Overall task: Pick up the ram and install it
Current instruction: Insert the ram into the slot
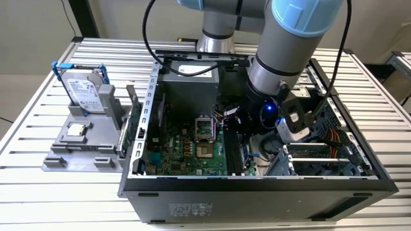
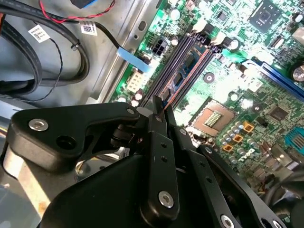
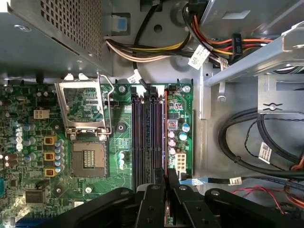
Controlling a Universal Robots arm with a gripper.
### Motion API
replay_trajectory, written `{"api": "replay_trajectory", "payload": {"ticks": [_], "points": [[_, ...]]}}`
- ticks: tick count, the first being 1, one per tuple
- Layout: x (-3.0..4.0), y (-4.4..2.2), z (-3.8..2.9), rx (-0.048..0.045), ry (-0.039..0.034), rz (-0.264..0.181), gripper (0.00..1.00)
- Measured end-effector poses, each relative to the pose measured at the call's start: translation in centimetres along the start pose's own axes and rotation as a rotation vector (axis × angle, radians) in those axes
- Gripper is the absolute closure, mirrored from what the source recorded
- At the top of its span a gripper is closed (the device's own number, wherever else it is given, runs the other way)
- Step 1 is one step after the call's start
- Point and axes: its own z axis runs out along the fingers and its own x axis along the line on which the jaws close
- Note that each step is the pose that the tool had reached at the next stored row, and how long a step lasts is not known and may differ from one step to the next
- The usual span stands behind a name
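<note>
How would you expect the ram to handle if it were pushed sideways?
The ram looks thin and narrow, so it is probably light and stiff lengthwise, yet fragile under side loads. The tool seems to grip it near the middle, so it may tilt.

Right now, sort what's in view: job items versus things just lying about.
Job: ram, hand shut on it, memory slots.
Lying about: hard drive in blue bracket, CPU chip, grey stand, cables.

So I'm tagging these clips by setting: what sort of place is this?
Probably a lab or test bench for PC assembly: an open computer case lies on a slatted metal table, a grey fixture holds spare parts, and the arm's gripper reaches over the motherboard.
</note>
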Motion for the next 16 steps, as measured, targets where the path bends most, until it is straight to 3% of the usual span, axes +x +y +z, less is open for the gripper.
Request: {"api": "replay_trajectory", "payload": {"ticks": [16], "points": [[-0.21,-0.22,1.11,0.0001,0.0002,-0.009,1.0]]}}
